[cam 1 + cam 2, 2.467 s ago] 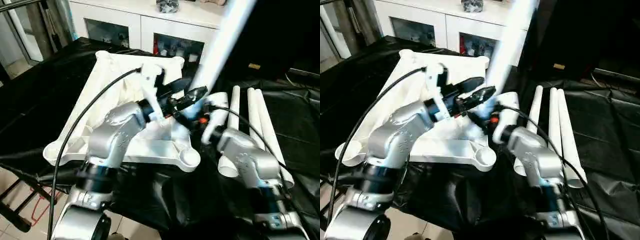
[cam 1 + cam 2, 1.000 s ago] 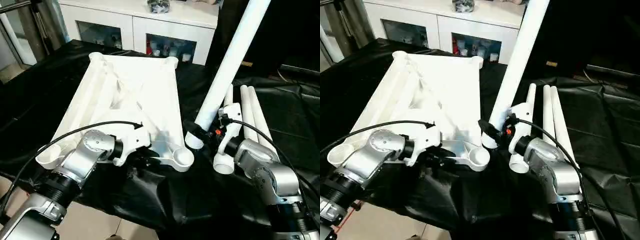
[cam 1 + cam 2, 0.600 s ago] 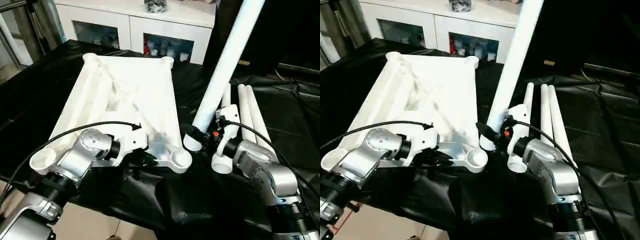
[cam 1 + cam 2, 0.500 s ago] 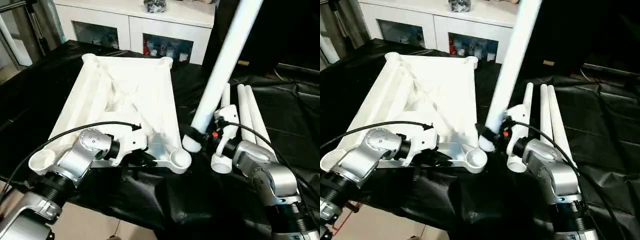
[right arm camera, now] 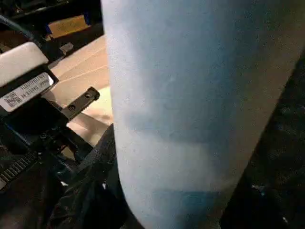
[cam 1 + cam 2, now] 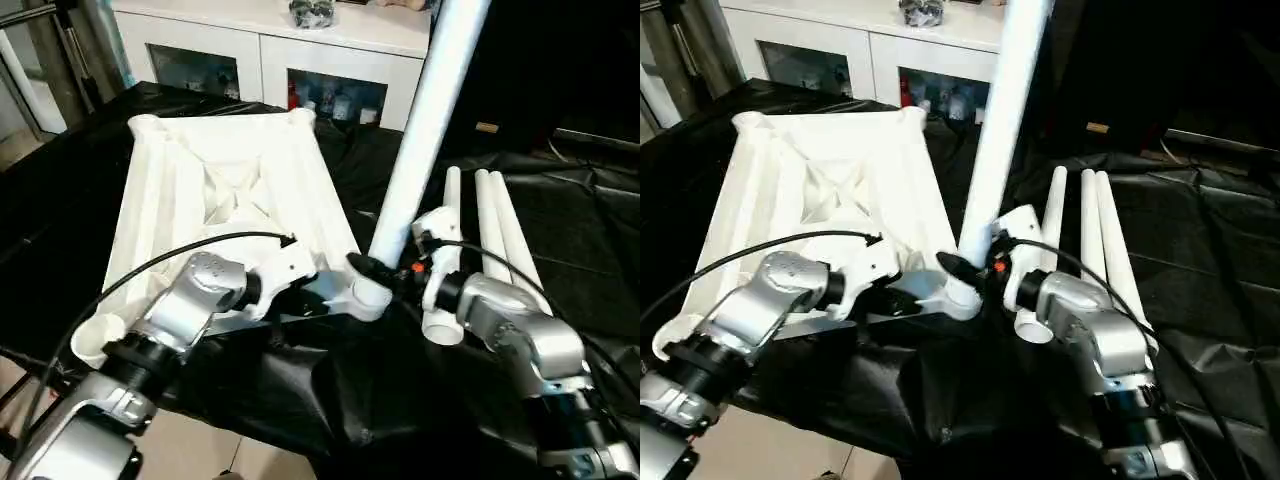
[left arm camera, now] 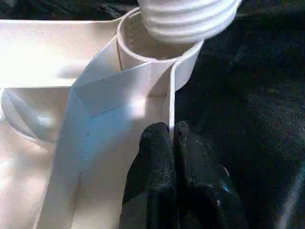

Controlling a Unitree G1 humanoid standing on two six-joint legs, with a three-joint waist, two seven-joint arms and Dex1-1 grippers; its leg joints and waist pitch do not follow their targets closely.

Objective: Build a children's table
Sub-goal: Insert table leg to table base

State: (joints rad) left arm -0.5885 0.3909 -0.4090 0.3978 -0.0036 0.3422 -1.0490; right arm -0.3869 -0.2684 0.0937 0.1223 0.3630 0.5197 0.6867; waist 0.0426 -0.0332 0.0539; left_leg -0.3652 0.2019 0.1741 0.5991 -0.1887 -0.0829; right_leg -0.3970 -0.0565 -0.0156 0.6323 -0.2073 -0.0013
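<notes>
The tabletop [image 6: 235,190] is plain white, its underside marked by raised ribs crossing in an X at the middle; the upright leg [image 6: 425,120] is the same white, with ridged threads ringing its lower end [image 7: 188,16]; the three legs [image 6: 490,240] lying at 3 o'clock of the tabletop are white too; the bench [image 6: 590,230] is draped in glossy black cloth; both forearms are silver with black cables; the left claw [image 7: 164,152] has matte black fingers; the right claw [image 6: 385,275] is black, with a small orange-red spot beside it; the cabinet [image 6: 270,45] at 12 o'clock is white.
</notes>
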